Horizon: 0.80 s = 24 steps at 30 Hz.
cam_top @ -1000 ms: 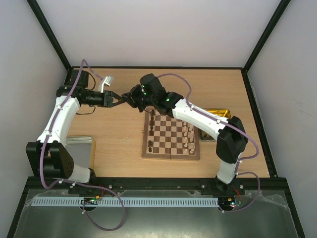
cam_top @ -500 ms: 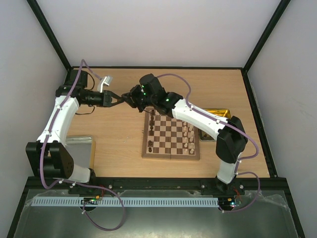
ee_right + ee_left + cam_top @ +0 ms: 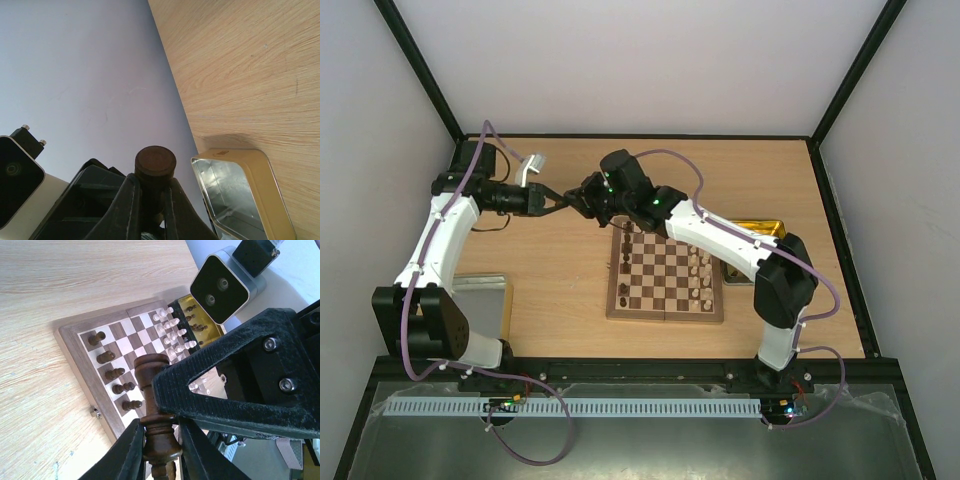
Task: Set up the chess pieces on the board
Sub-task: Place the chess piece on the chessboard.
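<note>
Over table point(image 3: 560, 270): dk piece point(image 3: 152, 374) in L gripper point(image 3: 160, 432)

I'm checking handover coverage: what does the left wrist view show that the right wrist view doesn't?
Left wrist only: the board, dark chessmen and pale chessmen standing on it, the yellow tray beyond. Right wrist only: a silver-lined tray and the underside of the held dark piece. Both: that piece, gripped by the left gripper and right gripper.

pale lilac walls point(image 3: 650, 60) with black corner struts point(image 3: 421, 70) enclose a light wood-grain table point(image 3: 555, 265).
</note>
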Motion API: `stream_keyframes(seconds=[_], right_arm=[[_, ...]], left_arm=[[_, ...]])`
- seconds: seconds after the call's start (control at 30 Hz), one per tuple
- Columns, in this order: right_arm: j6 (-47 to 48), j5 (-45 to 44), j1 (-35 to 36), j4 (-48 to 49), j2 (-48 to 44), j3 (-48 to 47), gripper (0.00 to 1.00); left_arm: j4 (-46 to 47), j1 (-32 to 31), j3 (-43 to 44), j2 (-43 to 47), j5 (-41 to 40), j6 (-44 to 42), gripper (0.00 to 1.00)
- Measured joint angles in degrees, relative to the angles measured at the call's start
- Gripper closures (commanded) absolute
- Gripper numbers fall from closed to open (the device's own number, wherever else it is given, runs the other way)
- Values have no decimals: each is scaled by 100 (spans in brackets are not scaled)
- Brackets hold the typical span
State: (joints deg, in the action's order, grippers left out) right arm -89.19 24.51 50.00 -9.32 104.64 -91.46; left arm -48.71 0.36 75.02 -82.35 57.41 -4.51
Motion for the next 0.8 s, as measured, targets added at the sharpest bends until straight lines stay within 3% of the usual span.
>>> stream_keyframes(seconds=[0.47, 0.7, 0.8], right_arm=[[2, 9, 17, 17, 28, 0, 98], [2, 9, 33, 20, 52, -4, 98], [2, 11, 39, 17, 90, -31, 98]], left_arm=[[-15, 37, -11, 0, -177, 4, 84], [-42, 50, -24, 2, -208, 13, 97], [-46, 68, -46, 2, -223, 17, 98]])
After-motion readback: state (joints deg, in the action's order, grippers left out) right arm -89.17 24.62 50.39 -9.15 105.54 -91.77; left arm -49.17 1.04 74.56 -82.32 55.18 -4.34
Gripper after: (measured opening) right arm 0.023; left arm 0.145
